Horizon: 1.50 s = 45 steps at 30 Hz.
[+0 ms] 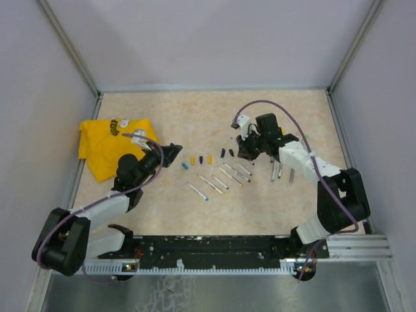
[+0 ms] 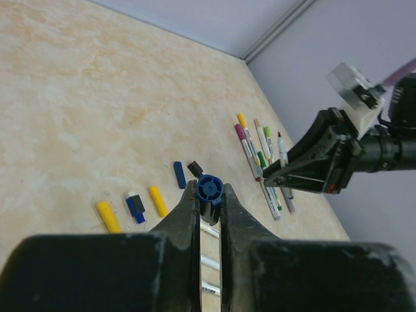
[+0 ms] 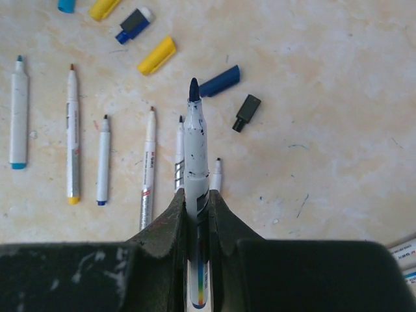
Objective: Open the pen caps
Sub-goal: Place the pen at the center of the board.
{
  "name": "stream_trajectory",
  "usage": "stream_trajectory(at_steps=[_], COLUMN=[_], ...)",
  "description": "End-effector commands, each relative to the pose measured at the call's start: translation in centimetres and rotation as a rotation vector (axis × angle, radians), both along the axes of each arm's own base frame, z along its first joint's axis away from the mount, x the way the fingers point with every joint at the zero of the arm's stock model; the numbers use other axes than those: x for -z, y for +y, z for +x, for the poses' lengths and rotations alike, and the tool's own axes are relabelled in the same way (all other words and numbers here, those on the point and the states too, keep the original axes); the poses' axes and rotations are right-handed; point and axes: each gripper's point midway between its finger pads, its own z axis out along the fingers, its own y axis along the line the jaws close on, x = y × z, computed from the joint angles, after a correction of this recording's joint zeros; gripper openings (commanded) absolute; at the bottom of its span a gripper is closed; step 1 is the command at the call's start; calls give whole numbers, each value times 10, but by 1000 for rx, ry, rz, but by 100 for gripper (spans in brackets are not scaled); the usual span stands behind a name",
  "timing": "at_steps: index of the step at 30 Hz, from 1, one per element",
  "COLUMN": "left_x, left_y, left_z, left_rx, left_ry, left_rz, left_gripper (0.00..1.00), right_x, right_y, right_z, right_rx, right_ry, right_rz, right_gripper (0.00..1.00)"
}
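My left gripper (image 2: 209, 192) is shut on a blue pen cap (image 2: 210, 187) and holds it above the table; it also shows in the top view (image 1: 170, 155). My right gripper (image 3: 195, 198) is shut on an uncapped whitish pen (image 3: 195, 140) with a dark blue tip, held over the row of pens; in the top view it is at centre right (image 1: 247, 147). Loose caps lie on the table: yellow (image 3: 156, 54), blue (image 3: 220, 80), black (image 3: 246, 112) and a blue-and-black one (image 3: 133, 25).
Several uncapped pens (image 3: 73, 133) lie side by side below my right gripper, also seen in the top view (image 1: 224, 175). Capped pens (image 2: 250, 148) lie by the right arm. A yellow cloth (image 1: 107, 140) lies at the left. Walls enclose the table.
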Motion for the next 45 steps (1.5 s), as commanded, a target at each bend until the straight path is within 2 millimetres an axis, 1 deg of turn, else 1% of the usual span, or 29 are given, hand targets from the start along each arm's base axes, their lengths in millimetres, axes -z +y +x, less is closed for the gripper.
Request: stream_trajectory(at_steps=[1, 6, 15, 20, 25, 27, 36, 39, 45], left_x=[-10, -8, 1, 4, 2, 2, 4, 4, 3], left_y=[-6, -8, -10, -12, -16, -17, -22, -22, -23], left_z=[-18, -29, -38, -40, -42, -43, -44, -44, -45], left_rx=[83, 121, 153, 172, 197, 206, 234, 238, 242], left_ry=[-58, -66, -51, -43, -42, -39, -26, -26, -28], left_rz=[4, 6, -6, -14, -32, -39, -54, -54, -55], left_gripper=[0, 0, 0, 0, 0, 0, 0, 0, 0], right_x=[4, 14, 28, 37, 44, 57, 85, 89, 92], right_y=[-16, -26, -33, -34, -35, -36, -48, -51, -57], right_z=[26, 31, 35, 34, 32, 31, 30, 28, 23], right_rx=[106, 144, 169, 170, 164, 160, 182, 180, 162], right_ry=[-36, -22, 10, 35, 64, 97, 174, 190, 220], right_rz=[-63, -103, -145, -164, -180, -198, -295, -318, -363], right_gripper=[0, 0, 0, 0, 0, 0, 0, 3, 5])
